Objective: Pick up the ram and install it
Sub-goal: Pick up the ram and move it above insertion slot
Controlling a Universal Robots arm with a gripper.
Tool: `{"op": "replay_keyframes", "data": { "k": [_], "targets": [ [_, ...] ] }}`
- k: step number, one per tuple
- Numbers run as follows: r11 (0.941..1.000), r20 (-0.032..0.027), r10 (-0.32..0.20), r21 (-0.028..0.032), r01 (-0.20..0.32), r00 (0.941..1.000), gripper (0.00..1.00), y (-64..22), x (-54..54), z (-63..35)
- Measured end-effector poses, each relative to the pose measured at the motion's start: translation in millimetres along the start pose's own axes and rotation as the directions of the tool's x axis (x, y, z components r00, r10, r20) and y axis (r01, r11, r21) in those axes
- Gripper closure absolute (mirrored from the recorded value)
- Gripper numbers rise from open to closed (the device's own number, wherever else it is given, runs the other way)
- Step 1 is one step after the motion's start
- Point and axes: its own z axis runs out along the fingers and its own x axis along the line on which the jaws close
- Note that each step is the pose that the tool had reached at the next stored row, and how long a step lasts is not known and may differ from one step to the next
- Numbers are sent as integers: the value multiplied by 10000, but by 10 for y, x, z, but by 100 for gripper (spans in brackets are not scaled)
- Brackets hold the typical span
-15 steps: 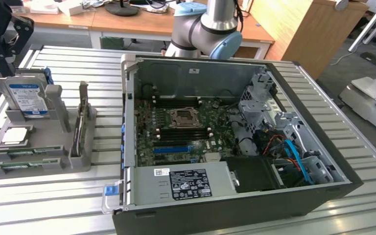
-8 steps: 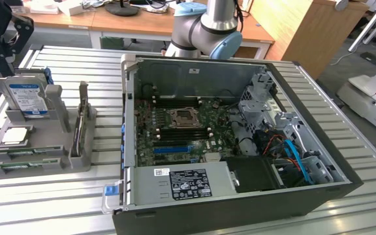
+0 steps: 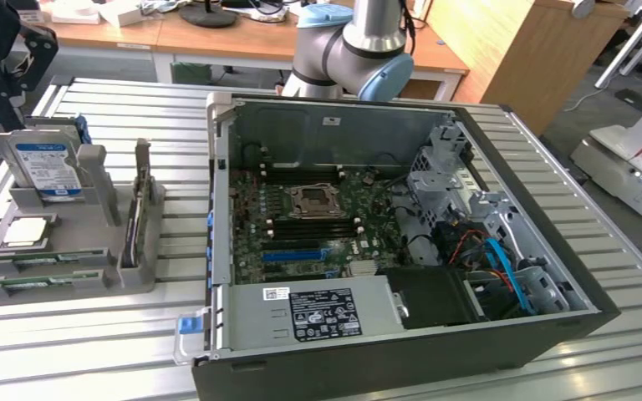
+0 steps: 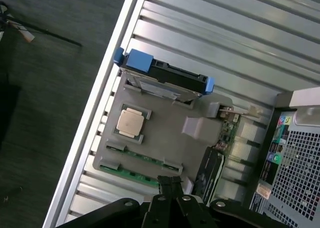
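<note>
Gripper (image 3: 7, 102) (image 4: 170, 182) hangs high near the hard-drive end of the tray (image 3: 98, 280) (image 4: 170, 135). Its fingertips are pressed together with nothing between them.

An expansion card stands on edge along the tray side nearest the PC case (image 3: 410, 355) (image 4: 300, 158), well apart from the gripper and untouched.

Hard drive (image 3: 43, 167) (image 4: 165, 77) stands upright at the tray's far end. CPU (image 3: 26, 232) (image 4: 131, 123) lies flat mid-tray. Two green strips (image 3: 43, 261) (image 4: 145, 159) sit in slots at the near end; they are the ram.

A grey tray block (image 3: 91, 171) (image 4: 197, 125) rises just beside the expansion card. The case lies open beside the tray with its motherboard (image 3: 298, 225) exposed. Both rest on a slatted table (image 3: 76, 351) (image 4: 225, 27).
</note>
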Motion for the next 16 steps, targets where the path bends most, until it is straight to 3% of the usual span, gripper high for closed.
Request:
{"op": "replay_keyframes", "data": {
  "k": [7, 16],
  "targets": [
    [9976, -30, -699, -18, 699, 9975, 89, 0, 0, 0],
    [9887, -64, -1497, -40, 1497, 9887, 89, -1, 1, 0]
  ]
}}
